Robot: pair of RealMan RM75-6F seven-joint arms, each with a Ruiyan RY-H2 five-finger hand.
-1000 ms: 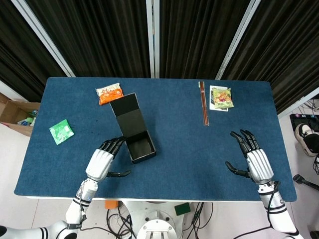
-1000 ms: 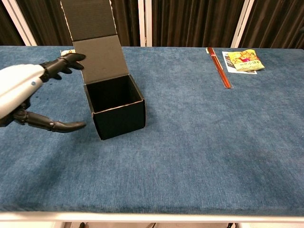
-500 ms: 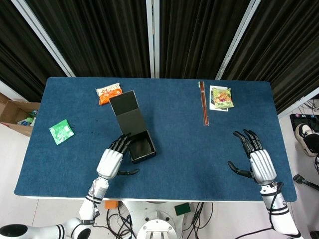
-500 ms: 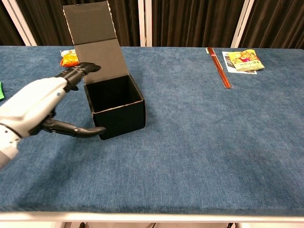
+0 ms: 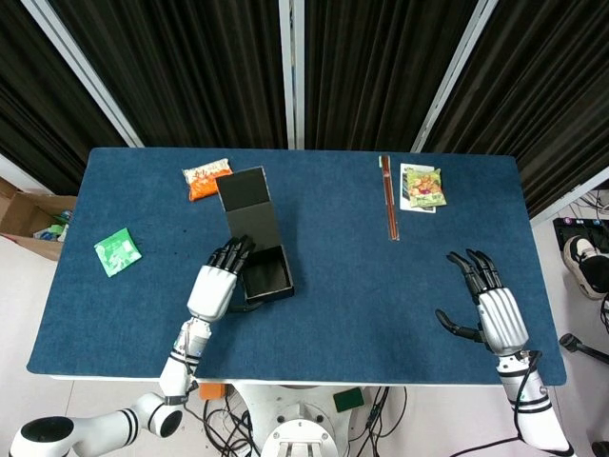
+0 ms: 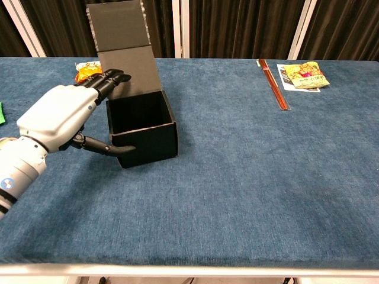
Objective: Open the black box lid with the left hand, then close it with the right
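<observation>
A blue-covered table [image 5: 381, 286] is seen from above in the head view and from the front in the chest view. On its left half a black box [image 5: 265, 274] is placed with its lid [image 5: 247, 202] swung open and standing up behind the empty interior. The left hand [image 5: 215, 286] is pressed against the box's left side, its fingers [image 6: 109, 78] stretched along the wall toward the lid and the thumb laid against the front corner; nothing is gripped. The right hand [image 5: 495, 312] is held over the right edge of the table, well apart from the box, fingers spread and empty. Along the far edge an orange snack packet [image 5: 207, 178] is seen just beside the lid, with red chopsticks [image 5: 388, 195] and a yellow-green packet [image 5: 423, 185] further right. A green packet [image 5: 117, 251] is set near the left edge.
</observation>
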